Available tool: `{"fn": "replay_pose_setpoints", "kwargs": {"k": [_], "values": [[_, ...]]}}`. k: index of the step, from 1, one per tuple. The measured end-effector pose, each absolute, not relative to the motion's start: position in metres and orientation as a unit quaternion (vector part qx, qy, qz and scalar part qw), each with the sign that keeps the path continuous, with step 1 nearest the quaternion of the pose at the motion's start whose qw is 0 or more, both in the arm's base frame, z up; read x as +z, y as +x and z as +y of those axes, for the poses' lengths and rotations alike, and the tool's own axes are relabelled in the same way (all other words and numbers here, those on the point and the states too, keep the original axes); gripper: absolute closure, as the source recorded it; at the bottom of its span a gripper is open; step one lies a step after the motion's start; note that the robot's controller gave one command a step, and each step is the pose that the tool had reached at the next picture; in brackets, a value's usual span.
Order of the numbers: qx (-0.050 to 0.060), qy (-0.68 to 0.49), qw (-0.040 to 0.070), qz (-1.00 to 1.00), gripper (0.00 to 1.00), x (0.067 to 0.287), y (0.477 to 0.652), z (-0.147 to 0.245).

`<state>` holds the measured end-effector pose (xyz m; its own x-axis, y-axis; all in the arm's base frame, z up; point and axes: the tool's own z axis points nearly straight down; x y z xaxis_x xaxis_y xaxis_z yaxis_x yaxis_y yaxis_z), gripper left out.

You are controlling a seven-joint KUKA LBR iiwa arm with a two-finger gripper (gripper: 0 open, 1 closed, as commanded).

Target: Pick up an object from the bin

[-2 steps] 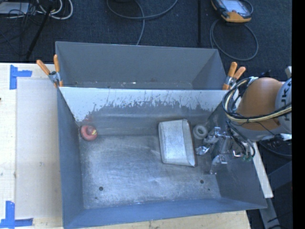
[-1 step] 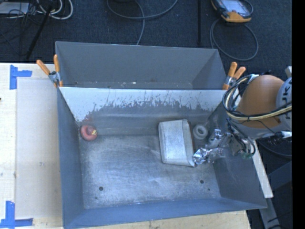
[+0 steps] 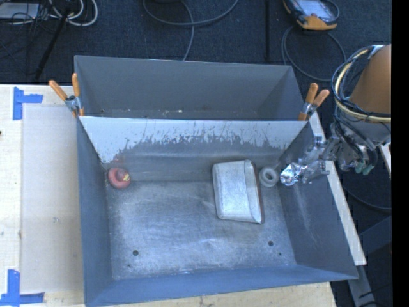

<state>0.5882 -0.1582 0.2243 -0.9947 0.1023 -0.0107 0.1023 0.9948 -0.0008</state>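
My gripper (image 3: 295, 171) hangs low at the bin's right side, over the sloping right wall. Just left of its tip lies a small grey ring (image 3: 268, 176) on the bin floor, close to it; whether they touch I cannot tell. Left of the ring, a flat grey rectangular block (image 3: 236, 192) lies near the middle of the floor. A small pink round thing (image 3: 119, 177) sits far off at the left, by the foot of the back wall.
The arm and its cables come in over the bin's right rim. Bare floor stretches across the front and left of the bin.
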Motion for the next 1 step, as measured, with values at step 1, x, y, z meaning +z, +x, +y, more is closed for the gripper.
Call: {"fn": "replay_pose_setpoints", "kwargs": {"k": [1], "values": [[0.000, -0.001, 0.000, 1.000, 1.00, 0.2264, 0.5576, -0.1346]]}}
